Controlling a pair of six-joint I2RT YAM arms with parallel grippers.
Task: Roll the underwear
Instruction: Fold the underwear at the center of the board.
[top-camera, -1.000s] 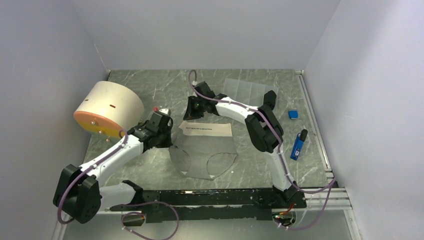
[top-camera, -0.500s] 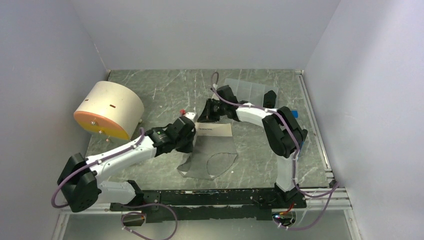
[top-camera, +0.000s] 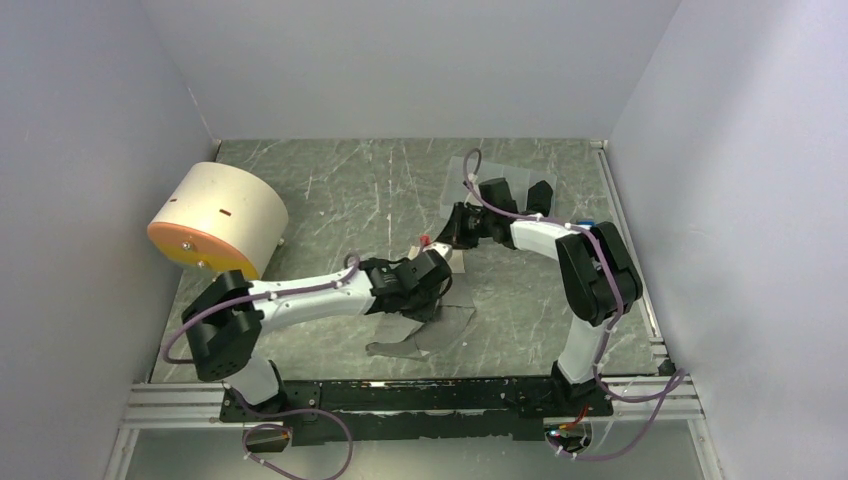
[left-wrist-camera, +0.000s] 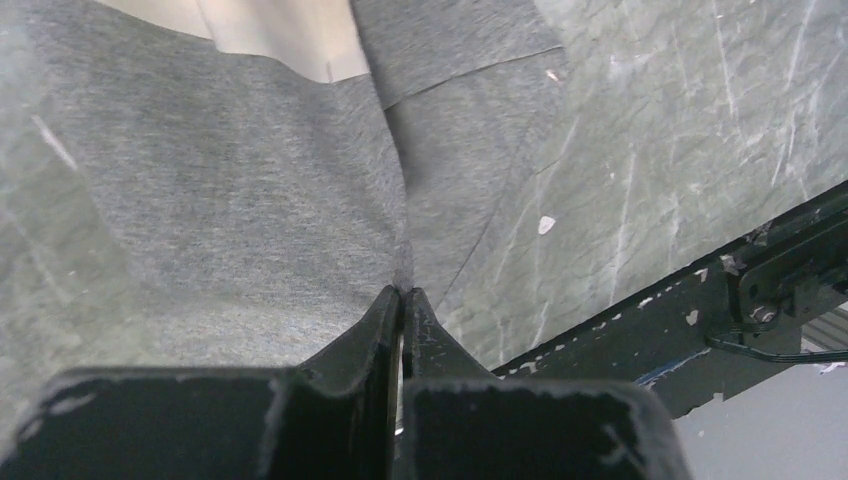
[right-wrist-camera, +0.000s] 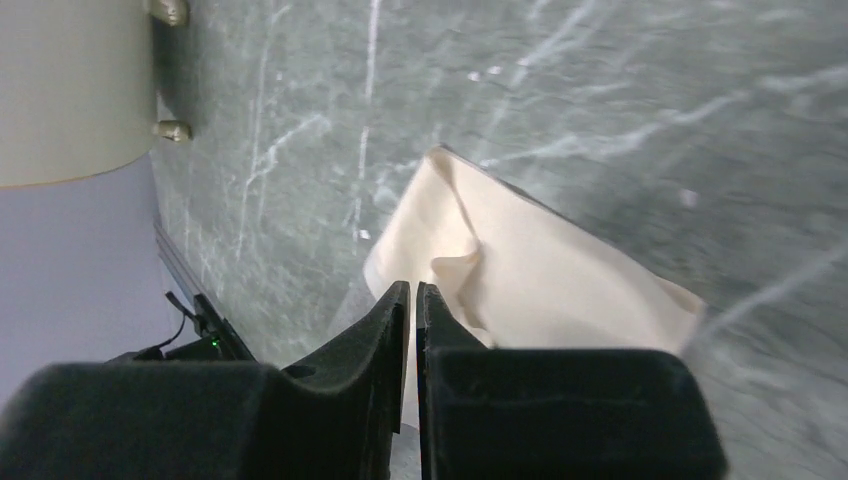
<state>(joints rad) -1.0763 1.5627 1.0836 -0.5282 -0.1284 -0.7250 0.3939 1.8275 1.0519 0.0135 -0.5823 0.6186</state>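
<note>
Both pairs of fingers are clamping cloth with no gap showing between the tips: my left gripper is pinching up a ridge in the grey body of the underwear, and my right gripper is nipping a crumpled edge of the cream waistband. What is changing is where that cloth is sitting. A second ago the garment was lying spread out flat, with the waistband stretched across the middle of the table and both my grippers working at its left edge. Now I am carrying that edge across to the right with both arms together, so the left half is doubling over the right half. From above, the underwear is bunching into a narrower grey heap that reaches from under my left wrist towards the near rail, with only a scrap of waistband peeking out between my two grippers. I am reading this as the lengthwise fold that is narrowing the piece into a strip, and it is most of the way over but not laid down yet. Rolling itself is not starting yet, and the fold is needing flattening first. Well off to the left, the cream drum is standing clear of all this
</note>
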